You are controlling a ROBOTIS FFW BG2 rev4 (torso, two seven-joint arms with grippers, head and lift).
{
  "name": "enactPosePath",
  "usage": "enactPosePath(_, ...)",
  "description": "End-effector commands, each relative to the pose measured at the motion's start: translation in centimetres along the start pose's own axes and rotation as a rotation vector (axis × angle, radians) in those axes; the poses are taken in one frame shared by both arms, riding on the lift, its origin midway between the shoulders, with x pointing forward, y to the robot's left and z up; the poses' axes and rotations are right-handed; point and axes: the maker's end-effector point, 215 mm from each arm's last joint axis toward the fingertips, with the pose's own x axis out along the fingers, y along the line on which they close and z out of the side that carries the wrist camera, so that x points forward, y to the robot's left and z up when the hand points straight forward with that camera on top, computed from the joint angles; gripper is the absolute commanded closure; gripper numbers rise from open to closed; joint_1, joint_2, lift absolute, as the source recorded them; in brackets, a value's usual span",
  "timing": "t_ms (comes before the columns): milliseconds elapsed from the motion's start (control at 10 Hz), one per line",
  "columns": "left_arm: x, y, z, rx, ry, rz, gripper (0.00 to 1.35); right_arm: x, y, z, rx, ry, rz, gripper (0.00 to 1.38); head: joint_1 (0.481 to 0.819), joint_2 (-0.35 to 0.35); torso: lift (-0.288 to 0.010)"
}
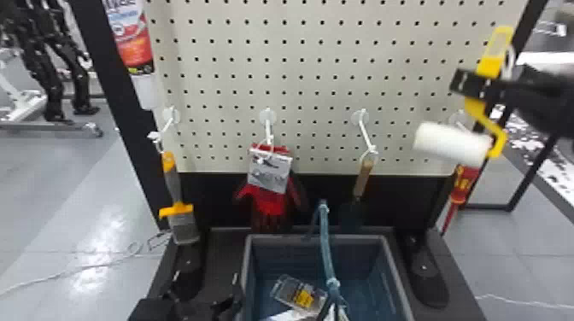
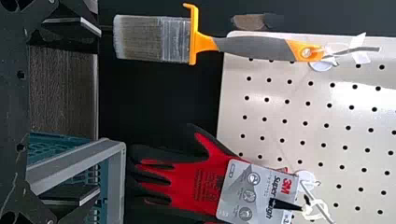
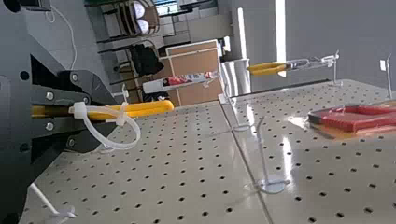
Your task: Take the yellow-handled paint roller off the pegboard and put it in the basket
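Yellow plastic roller handle [image 1: 490,66] between the black right gripper's [image 1: 469,83] jaws
White cylindrical roller sleeve [image 1: 452,144] below them; cream rectangular pegboard [image 1: 307,94] behind, dark-dotted in rows; red-and-black fabric glove [image 1: 270,202] to their left.

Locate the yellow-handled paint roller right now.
Head view, right side: the paint roller is held in the right gripper, by the right edge of the pegboard, just above the red screwdriver.

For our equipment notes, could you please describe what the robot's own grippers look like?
Both are black. The left gripper has flat, angular fingers with light-catching edges and a plate with round holes; the right gripper shows small silvery screws.
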Motion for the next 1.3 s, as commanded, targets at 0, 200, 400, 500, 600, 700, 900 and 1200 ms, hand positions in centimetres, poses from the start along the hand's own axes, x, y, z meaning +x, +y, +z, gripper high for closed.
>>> enactPosePath(0, 0.0, 0.0, -0.1, -0.001, 0.002, 0.000, 0.13, -0.6, -0.6, -4.2, 0.082, -0.014, -0.020, 1.28, 0.549, 0.000, -0.100)
enactPosePath(200, 0.0, -0.1, 0.0, -0.001, 0.002, 0.000, 0.13, -0.8, -1.3, -8.9, 0.159, -0.007, -0.038, 1.28, 0.549, 0.000, -0.100)
enactPosePath(400, 0.0, 0.0, -0.1, -0.005, 0.002, 0.005, 0.13, -1.1, -1.7, -11.9, 0.192, -0.004, -0.051, 1.28, 0.549, 0.000, -0.100)
enactPosePath(500, 0.0, 0.0, -0.1, -0.006, 0.001, 0.007, 0.13, -1.5, -2.3, -13.3, 0.210, 0.002, -0.065, 1.28, 0.549, 0.000, -0.100)
enactPosePath(600, 0.0, -0.1, -0.1, -0.005, 0.001, 0.005, 0.13, -1.5, -2.2, -14.2, 0.235, -0.005, -0.067, 1.28, 0.549, 0.000, -0.100)
enactPosePath(700, 0.0, -0.2, -0.2, -0.006, 0.004, 0.006, 0.13, -0.9, -1.7, -16.5, 0.281, -0.004, -0.062, 1.28, 0.549, 0.000, -0.100)
enactPosePath(900, 0.0, -0.1, -0.2, -0.009, 0.003, 0.010, 0.13, 0.7, -0.9, -21.2, 0.369, -0.005, -0.023, 1.28, 0.549, 0.000, -0.100)
enactPosePath(1200, 0.0, 0.0, -0.1, -0.010, -0.002, 0.013, 0.13, 4.1, 0.5, -27.0, 0.463, 0.029, 0.052, 1.28, 0.549, 0.000, -0.100)
